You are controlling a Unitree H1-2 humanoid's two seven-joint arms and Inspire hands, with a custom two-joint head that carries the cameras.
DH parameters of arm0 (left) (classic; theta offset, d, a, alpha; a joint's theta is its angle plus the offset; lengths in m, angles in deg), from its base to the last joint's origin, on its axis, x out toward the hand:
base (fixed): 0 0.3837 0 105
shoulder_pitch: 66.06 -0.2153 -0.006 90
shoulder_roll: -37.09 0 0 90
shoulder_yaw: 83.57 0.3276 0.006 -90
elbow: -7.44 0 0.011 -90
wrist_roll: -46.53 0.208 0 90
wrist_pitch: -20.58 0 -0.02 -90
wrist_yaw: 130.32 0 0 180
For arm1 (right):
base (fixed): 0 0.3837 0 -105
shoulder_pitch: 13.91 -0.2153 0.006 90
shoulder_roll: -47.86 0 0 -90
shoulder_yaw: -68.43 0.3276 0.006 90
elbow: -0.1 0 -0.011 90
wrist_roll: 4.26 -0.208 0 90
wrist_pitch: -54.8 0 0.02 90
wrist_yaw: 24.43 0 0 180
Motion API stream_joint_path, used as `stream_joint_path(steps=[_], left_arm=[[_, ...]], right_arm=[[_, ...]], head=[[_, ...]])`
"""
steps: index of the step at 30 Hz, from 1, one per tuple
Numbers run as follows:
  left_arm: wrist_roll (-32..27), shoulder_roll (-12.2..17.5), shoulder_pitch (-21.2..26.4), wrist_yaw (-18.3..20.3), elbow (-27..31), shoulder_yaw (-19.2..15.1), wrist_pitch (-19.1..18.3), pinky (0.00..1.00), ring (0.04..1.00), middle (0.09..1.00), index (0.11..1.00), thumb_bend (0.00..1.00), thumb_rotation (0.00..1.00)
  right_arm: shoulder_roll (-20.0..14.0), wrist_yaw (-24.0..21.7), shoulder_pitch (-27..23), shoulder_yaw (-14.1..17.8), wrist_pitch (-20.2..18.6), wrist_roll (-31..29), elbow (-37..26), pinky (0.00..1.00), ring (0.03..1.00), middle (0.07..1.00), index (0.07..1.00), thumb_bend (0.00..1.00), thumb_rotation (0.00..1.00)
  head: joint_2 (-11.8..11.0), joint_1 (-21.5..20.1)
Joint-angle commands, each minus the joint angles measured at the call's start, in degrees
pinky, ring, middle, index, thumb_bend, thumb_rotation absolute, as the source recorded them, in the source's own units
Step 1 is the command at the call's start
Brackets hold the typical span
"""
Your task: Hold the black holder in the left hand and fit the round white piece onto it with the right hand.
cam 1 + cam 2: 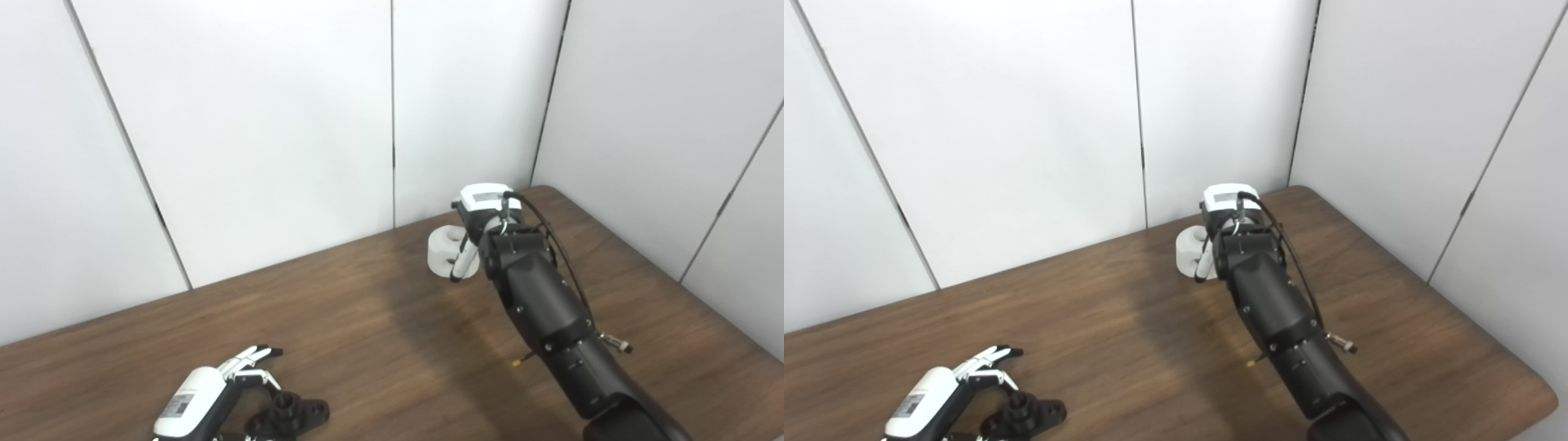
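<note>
Near the front edge of the wooden table, toward its left end, the black holder lies flat on the surface, a short round post standing up from its middle. The left hand sits right beside it, coming in from the bottom left corner of the view. Its fingers are spread apart and point out across the wood; the upper ones reach past the holder without touching it, while a lower one curves close along the holder's left side. From here I cannot tell whether anything at the very bottom of the view touches the holder, since that part is cut off. The hand does not look closed on it.

Far across the table, close to the back edge and toward the right corner, the round white piece rests on the surface, a thick ring with a hole in its top. The right hand is stretched out to it on a long black arm. The hand covers the right side of the piece, and one white finger curls down over its near face, tip against the wood. How the remaining fingers are set I cannot tell; the wrist hides them. A black cable loops along the arm.
</note>
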Motion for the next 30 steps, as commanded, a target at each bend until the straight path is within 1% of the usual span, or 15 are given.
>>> stream_joint_path(steps=[1, 8, 14, 19, 26, 30], left_arm=[[2.1, 2.1, -3.8, 7.2, -1.4, 2.2, -2.2, 0.85, 0.928, 0.888, 0.488, 0.52, 0.05], [2.2, 2.4, -4.6, 9.0, 1.2, 1.8, -3.9, 0.84, 0.927, 0.890, 0.488, 0.52, 0.05], [2.5, 2.6, -5.1, 10.2, 3.2, 1.5, -5.4, 0.83, 0.919, 0.887, 0.488, 0.52, 0.05], [2.3, 2.7, -5.5, 10.9, 4.5, 1.3, -6.5, 0.83, 0.920, 0.886, 0.488, 0.52, 0.05], [2.1, 2.7, -6.0, 11.7, 5.6, 1.3, -7.4, 0.84, 0.921, 0.889, 0.488, 0.52, 0.05], [2.2, 2.5, -6.0, 11.0, 5.0, 1.2, -6.6, 0.83, 0.919, 0.885, 0.488, 0.52, 0.05]], right_arm=[[-2.3, 1.5, -3.3, -0.3, 0.1, -1.3, -0.2, 1.00, 1.000, 1.000, 0.886, 0.98, 0.28], [-4.3, 6.3, -3.1, -1.9, 0.3, -6.8, 4.2, 1.00, 1.000, 1.000, 0.883, 0.98, 0.26], [-5.5, 9.8, -3.2, -3.8, 0.1, -10.7, 6.7, 1.00, 1.000, 1.000, 0.884, 0.97, 0.25], [-6.0, 11.9, -3.4, -5.0, -0.2, -12.5, 8.3, 0.99, 1.000, 1.000, 0.881, 0.96, 0.25], [-6.2, 13.2, -3.3, -5.6, -0.2, -13.5, 9.4, 1.00, 1.000, 1.000, 0.884, 0.95, 0.26], [-5.8, 15.2, -3.2, -5.4, -0.3, -14.6, 10.3, 0.99, 1.000, 1.000, 0.880, 0.94, 0.26]], head=[[0.1, 0.3], [0.4, 1.2], [0.6, 1.4], [0.6, 1.4], [0.9, 2.1], [1.0, 2.3]])
